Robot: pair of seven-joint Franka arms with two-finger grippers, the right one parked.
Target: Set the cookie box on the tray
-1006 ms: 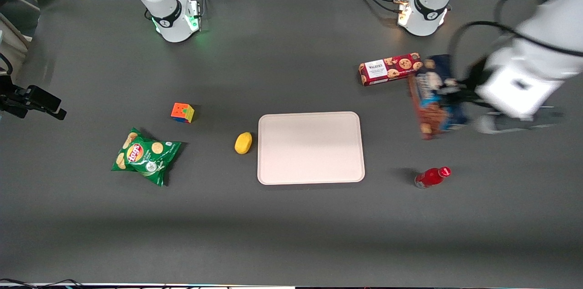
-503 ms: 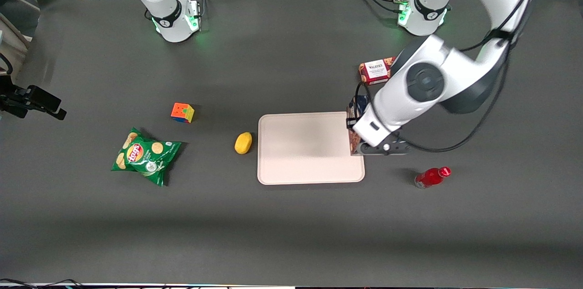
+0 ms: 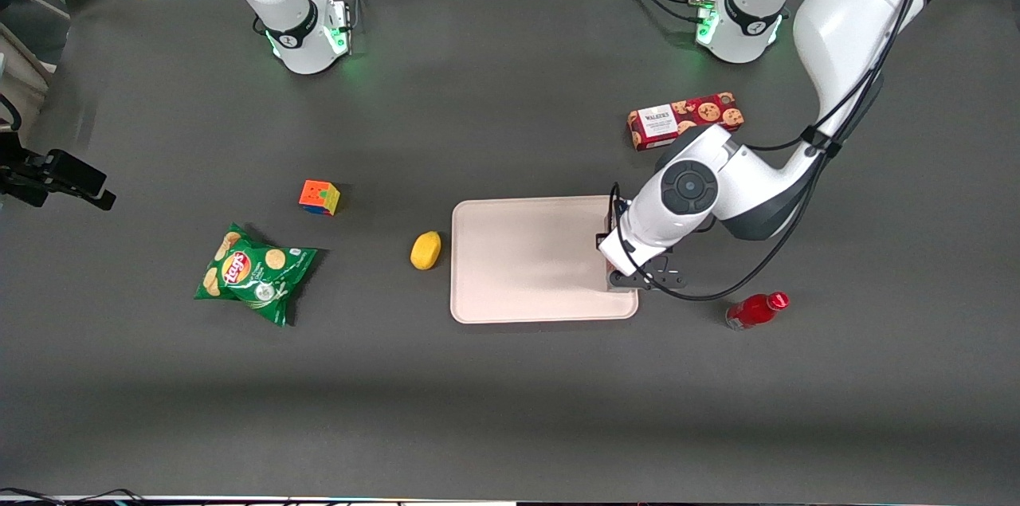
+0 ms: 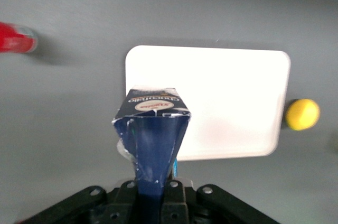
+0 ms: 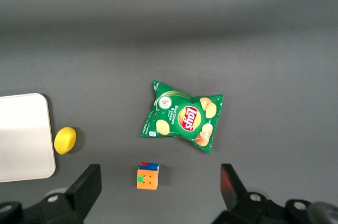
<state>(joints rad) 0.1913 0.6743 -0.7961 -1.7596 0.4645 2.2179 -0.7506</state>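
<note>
The tray (image 3: 534, 259) lies flat in the middle of the table; it also shows in the left wrist view (image 4: 227, 92) and the right wrist view (image 5: 24, 134). My left gripper (image 3: 629, 276) hangs over the tray's edge toward the working arm's end. It is shut on the dark navy cookie box (image 4: 153, 129), whose free end with the white oval logo points down at the tray. The gripper (image 4: 153, 195) pinches the box's crumpled end. In the front view the arm hides nearly all of the box. I cannot tell whether the box touches the tray.
A red cookie carton (image 3: 685, 119) lies farther from the camera than the gripper. A red bottle (image 3: 755, 309) lies toward the working arm's end. A lemon (image 3: 425, 250) sits beside the tray. A colour cube (image 3: 319, 197) and a green chips bag (image 3: 253, 273) lie toward the parked arm's end.
The left arm has carried the cookie box from beside the red carton to the tray's edge, then moved nearer the camera and lower. Nothing else moved.
</note>
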